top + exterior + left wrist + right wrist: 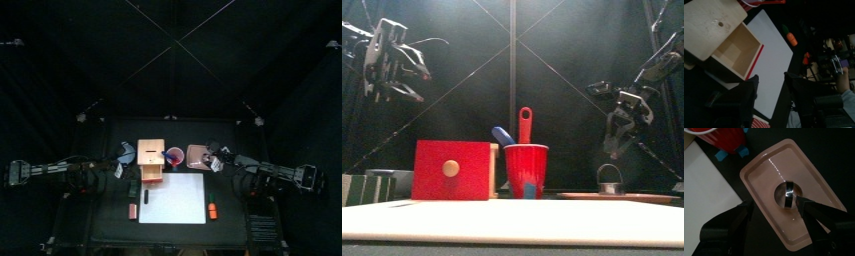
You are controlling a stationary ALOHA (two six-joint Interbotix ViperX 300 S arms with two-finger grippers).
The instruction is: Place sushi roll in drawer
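Left wrist view — drawer (734, 52) open, tray slid toward white mat (774, 65); left fingers (749, 92) spread.

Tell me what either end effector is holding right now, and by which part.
Nothing is held. The left end effector is open and empty near the open drawer; the right end effector hovers open over the pinkish tray.

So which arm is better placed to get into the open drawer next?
Left, probably. Its open pincer hangs close beside the drawer, whose pulled-out tray shows in the upper left of its wrist view. The right pincer sits over the pinkish tray, past the red cup from the drawer.
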